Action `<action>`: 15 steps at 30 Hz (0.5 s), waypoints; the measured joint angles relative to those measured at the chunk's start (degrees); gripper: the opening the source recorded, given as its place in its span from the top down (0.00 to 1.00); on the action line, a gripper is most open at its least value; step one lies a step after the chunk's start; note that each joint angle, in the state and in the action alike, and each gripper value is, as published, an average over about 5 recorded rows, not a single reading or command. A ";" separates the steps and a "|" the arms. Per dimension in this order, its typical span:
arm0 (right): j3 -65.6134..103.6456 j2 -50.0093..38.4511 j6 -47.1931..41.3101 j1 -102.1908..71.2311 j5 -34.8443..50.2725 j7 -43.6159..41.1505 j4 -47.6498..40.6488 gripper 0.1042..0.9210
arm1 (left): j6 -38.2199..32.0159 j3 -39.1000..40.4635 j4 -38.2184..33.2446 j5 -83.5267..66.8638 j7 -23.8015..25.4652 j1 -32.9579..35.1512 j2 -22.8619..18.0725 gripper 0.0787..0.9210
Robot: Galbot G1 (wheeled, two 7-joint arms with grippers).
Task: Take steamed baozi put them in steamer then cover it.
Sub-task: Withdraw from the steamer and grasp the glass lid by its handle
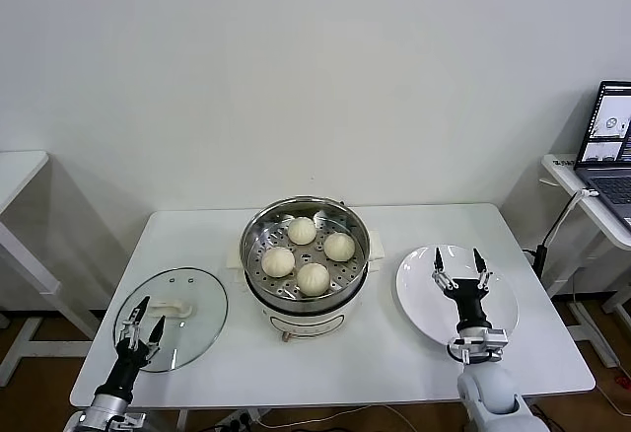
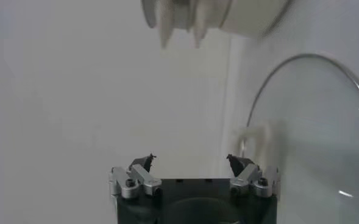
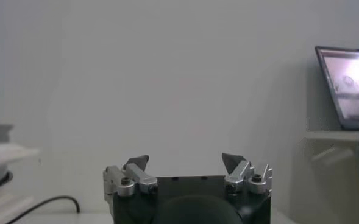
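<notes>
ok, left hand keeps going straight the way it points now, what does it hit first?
Probably the cover. The left hand, open, hangs over the lid's near-left rim, pointing forward toward the cream handle. Height above the glass is unclear, so it might pass over the handle.

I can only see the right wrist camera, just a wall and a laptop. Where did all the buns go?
Observer: All four steamed baozi sit inside the steamer at the table's middle.
Operator: Is the lid on yet?
Observer: No. The cover lies flat on the table to the steamer's left, with the left gripper above its near edge, jaws open.
Operator: And what's under my gripper?
Observer: The right gripper is over a white plate with no buns on it, jaws open.
</notes>
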 measured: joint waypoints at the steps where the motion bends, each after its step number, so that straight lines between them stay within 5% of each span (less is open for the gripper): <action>1: 0.21 0.24 0.08 -0.25 -0.24 0.02 -0.07 0.12 | -0.08 0.10 0.65 0.51 -0.33 -0.40 0.00 0.12; 15: 1.65 2.66 0.64 -2.25 -2.31 0.09 -0.25 0.12 | 0.61 1.52 6.11 5.43 -2.70 -5.74 -0.23 0.12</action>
